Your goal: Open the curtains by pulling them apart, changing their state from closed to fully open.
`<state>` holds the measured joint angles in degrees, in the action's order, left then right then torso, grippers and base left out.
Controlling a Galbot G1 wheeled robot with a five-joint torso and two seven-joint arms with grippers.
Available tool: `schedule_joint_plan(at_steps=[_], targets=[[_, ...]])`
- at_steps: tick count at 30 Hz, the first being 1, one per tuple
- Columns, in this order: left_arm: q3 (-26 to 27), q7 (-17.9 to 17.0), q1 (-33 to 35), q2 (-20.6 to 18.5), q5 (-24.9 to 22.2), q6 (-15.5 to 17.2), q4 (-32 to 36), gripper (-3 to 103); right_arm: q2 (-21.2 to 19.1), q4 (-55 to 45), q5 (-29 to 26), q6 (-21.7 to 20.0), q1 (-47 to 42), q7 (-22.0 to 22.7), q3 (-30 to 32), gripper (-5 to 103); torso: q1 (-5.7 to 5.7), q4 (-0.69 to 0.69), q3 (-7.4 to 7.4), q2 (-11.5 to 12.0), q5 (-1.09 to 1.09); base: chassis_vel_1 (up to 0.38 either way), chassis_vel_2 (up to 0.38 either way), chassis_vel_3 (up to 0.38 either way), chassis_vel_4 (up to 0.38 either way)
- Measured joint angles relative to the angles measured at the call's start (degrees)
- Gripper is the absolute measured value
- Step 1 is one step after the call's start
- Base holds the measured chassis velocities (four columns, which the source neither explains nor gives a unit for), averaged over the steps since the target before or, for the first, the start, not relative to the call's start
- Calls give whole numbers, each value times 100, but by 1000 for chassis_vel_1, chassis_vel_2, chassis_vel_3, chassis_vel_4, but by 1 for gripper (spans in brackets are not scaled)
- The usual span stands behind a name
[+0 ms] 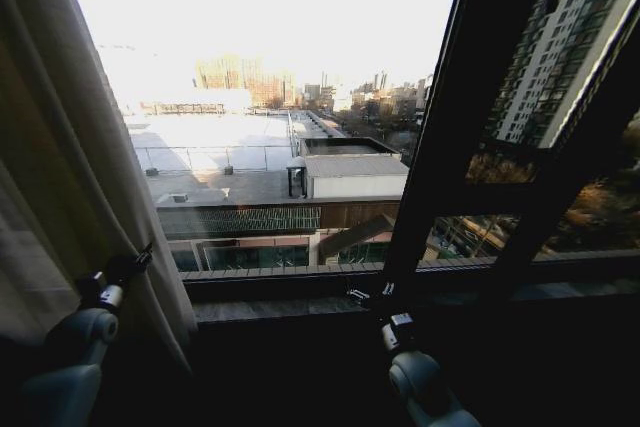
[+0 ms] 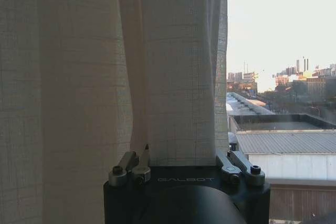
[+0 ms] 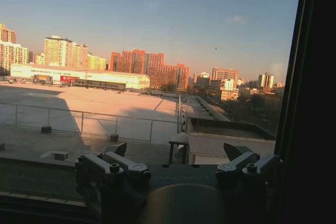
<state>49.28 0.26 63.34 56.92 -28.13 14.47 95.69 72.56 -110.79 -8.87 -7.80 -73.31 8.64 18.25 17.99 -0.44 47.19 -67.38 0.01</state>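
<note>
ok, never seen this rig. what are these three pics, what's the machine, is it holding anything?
It is a wheeled robot with two arms, facing a window. The wide picture comes from its head camera. The left gripper is at the edge of the sheer curtain, pushed to the left of the glass. The right gripper sits low by the window sill, near the dark window frame.

The other two pictures come from wrist cameras. The left gripper has its fingers partly closed, with the curtain hanging right in front. The right gripper is open on nothing, facing the rooftops.
</note>
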Motion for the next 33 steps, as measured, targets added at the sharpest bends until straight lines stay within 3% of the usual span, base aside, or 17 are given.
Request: schedule_joint_plan(at_steps=[3,6,8,10,11,13,14,17,18,19,21,22,23,27,30,31,33], targets=[[24,1,-9,-13,-2,-1,-1,24,0,-5,1,0,10,2,-1,100,0,0,0,0,0,0,0,0,0],[44,7,-9,-18,-3,-2,-1,14,5,-21,2,0,7,3,0,100,0,0,0,0,0,0,0,0,0],[48,7,-9,-18,-4,-2,-1,14,5,-26,2,0,4,3,0,100,0,0,0,0,0,0,0,0,0],[54,-159,-48,-11,-4,61,-14,3,5,-39,2,-1,-5,3,2,100,0,0,0,0,0,0,0,0,0],[67,-619,-142,21,-57,235,-42,2,5,-41,2,0,-14,3,6,100,0,-1,0,0,0,0,0,0,0],[83,-818,-190,34,-78,301,-69,2,2,-41,2,0,-17,3,7,100,0,-1,0,0,0,0,0,0,0],[148,-1298,-333,61,-63,427,-181,0,-6,-41,1,4,-25,1,9,100,0,-1,0,0,0,0,0,0,0],[363,-2169,-717,77,238,574,-581,0,-17,-41,0,32,-24,-8,7,100,0,-1,0,0,0,0,0,0,0],[363,-2169,-717,77,238,574,-581,0,-17,-41,0,32,-24,-8,7,100,0,-1,0,0,0,0,0,0,0],[483,-2520,-914,66,368,574,-833,0,-17,-41,-1,38,-15,-14,-2,100,0,-2,0,0,0,0,0,0,0],[510,-2595,-955,60,387,573,-891,0,-17,-40,-2,40,-10,-16,-6,100,0,-2,0,0,0,0,0,0,0],[729,-3133,-1234,-6,456,552,-1307,0,-12,-35,-4,46,8,-30,-27,100,0,-1,-1,0,1,0,0,0,0],[1388,-3832,-1698,-260,736,386,-2221,0,-7,-7,-11,65,32,-55,-46,100,0,-2,0,0,2,0,0,0,0],[1826,-4023,-1879,-548,1035,277,-2780,0,-9,26,-19,94,35,-71,-46,100,0,3,-1,0,1,0,0,0,0],[1931,-4008,-1783,-622,1092,323,-2787,0,-10,35,-21,102,40,-77,-49,100,0,4,-1,-1,0,0,0,0,0],[1915,-3859,-1600,-595,1093,409,-2585,-2,-10,38,-22,103,46,-79,-54,100,0,5,0,0,-2,0,0,0,0],[1755,-3362,-1107,-387,1090,594,-1870,7,-9,46,-23,103,75,-80,-72,100,0,1,-1,-1,-2,0,0,0,0]])
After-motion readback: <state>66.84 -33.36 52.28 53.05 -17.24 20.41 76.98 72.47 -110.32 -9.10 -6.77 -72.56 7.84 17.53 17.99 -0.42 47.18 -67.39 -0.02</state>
